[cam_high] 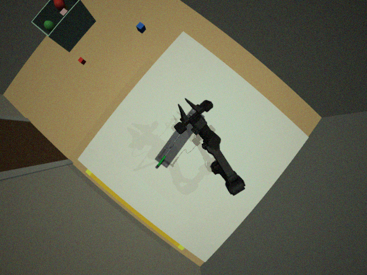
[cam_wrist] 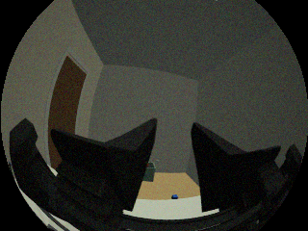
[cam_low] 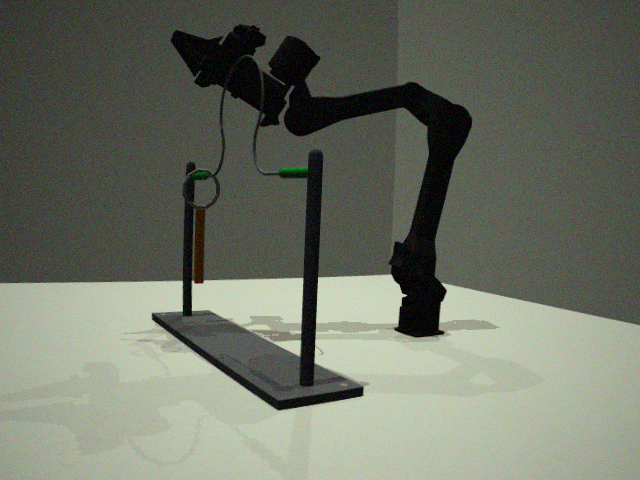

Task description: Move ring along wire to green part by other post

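The ring point(cam_low: 218, 191) hangs around the green part point(cam_low: 200, 176) beside the far post point(cam_low: 187, 258) in the exterior view, its orange handle point(cam_low: 199, 245) pointing straight down. In the top view the arm hides the ring. The other green part point(cam_low: 293, 172) point(cam_high: 161, 161) is bare beside the near post point(cam_low: 311, 268). The thin grey wire point(cam_low: 222, 121) rises in a tall loop between them. My gripper point(cam_high: 182, 101) point(cam_low: 174, 35) point(cam_wrist: 175, 125) is open and empty, high above the ring. The wire loop crosses in front of the gripper body in the exterior view; their gap is unclear.
The posts stand on a grey base point(cam_low: 232, 346). A dark bin point(cam_high: 71, 32) with a green ball point(cam_high: 48, 24) and a red ball point(cam_high: 59, 3), a blue cube point(cam_high: 141, 27) and a red block point(cam_high: 82, 61) lie far off. A yellow strip point(cam_high: 133, 209) runs along one table edge.
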